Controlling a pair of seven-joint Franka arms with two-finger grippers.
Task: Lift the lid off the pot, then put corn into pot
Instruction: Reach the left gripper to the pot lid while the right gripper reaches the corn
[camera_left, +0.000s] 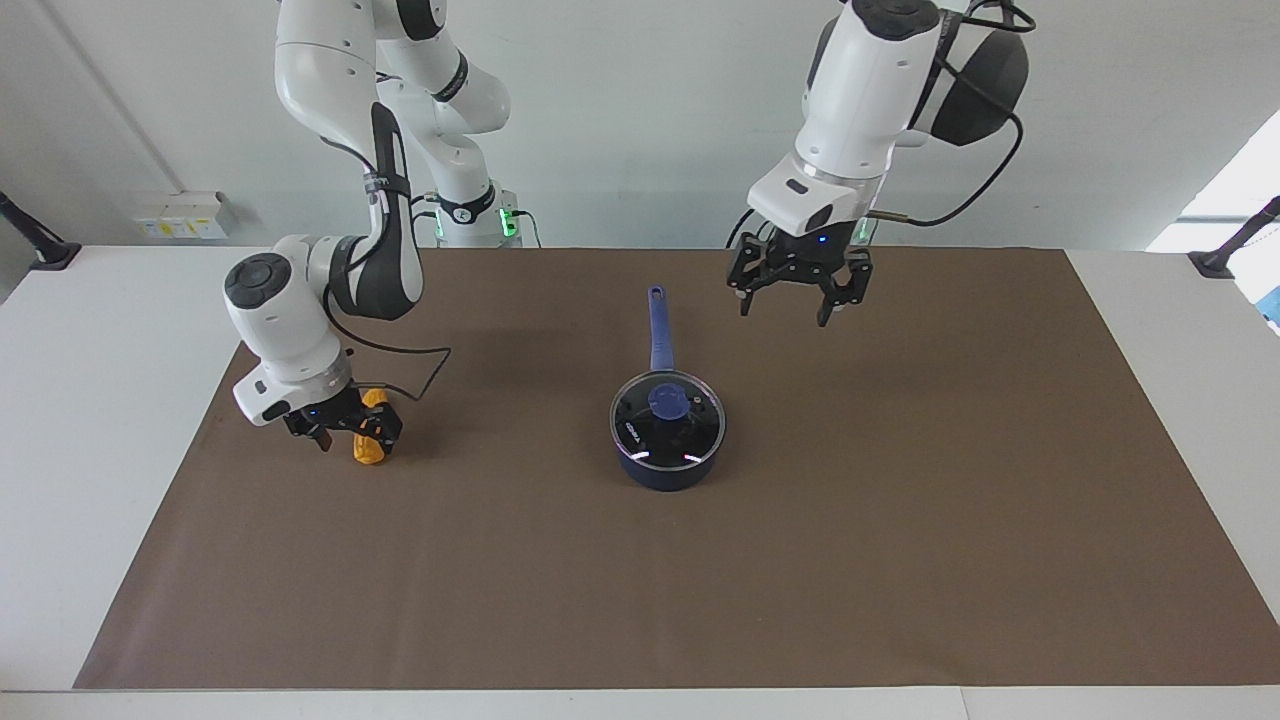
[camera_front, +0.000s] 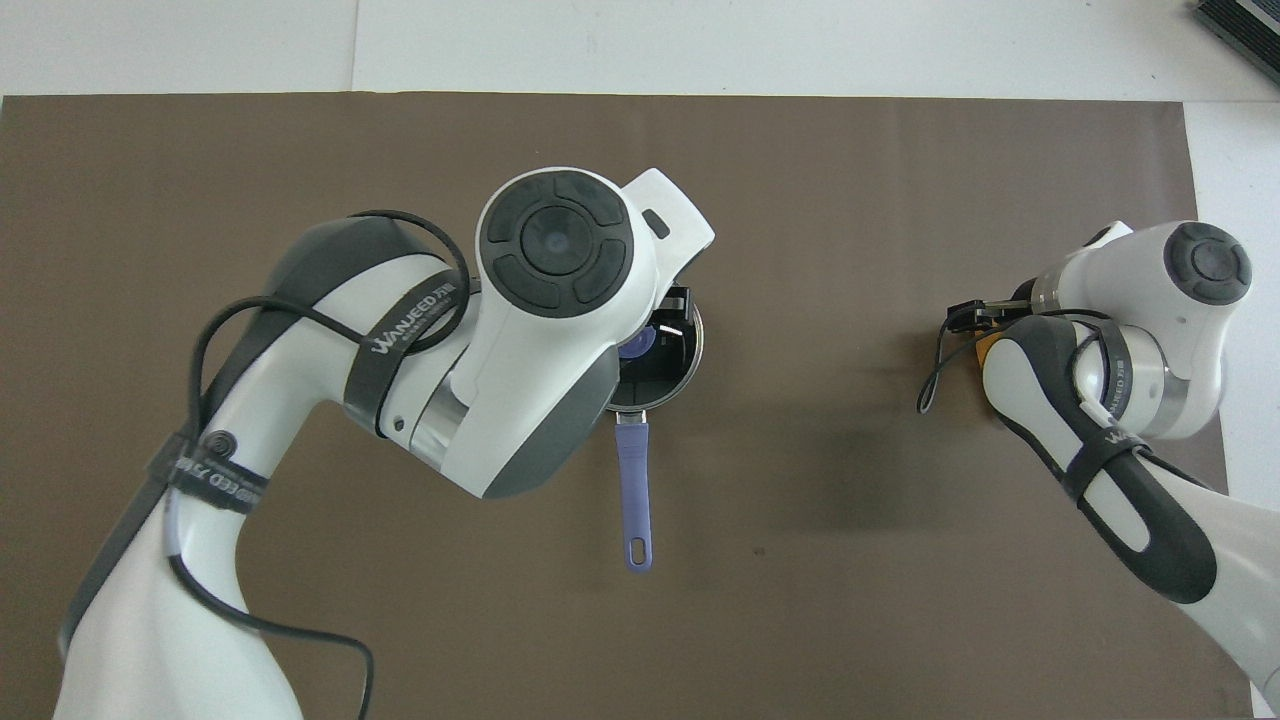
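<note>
Desk (camera_left: 90, 420) white, with a wide brown mat (camera_left: 900, 560) over most of its top.

Left arm (camera_front: 300, 400) in from the robots' end, bent high over the mat; its left hand (camera_left: 798, 285) up in the air with fingers spread wide and nothing between them, roughly over the pot. From overhead, covers part of the pot without touching it.

Right arm (camera_left: 340, 180) folded low toward its own end of the desk, a black cable (camera_left: 400, 360) looped off the wrist. Right hand (camera_left: 345, 425) down at the mat, fingers open around the corn (camera_left: 372, 440), the yellow-orange cob upright between them, lower end at or just above the mat, cannot tell which. From overhead, hand almost wholly hidden under the wrist.

Pot (camera_left: 668, 470) dark blue, near the middle of the mat, well apart from the corn. Long blue handle (camera_left: 658, 330) straight toward the robots, hole at its end.

Lid (camera_left: 668, 420) of clear glass flat on the pot's rim, covering the opening, with bright glints near its edge.

Blue knob (camera_left: 668, 402) at the lid's centre, untouched.
</note>
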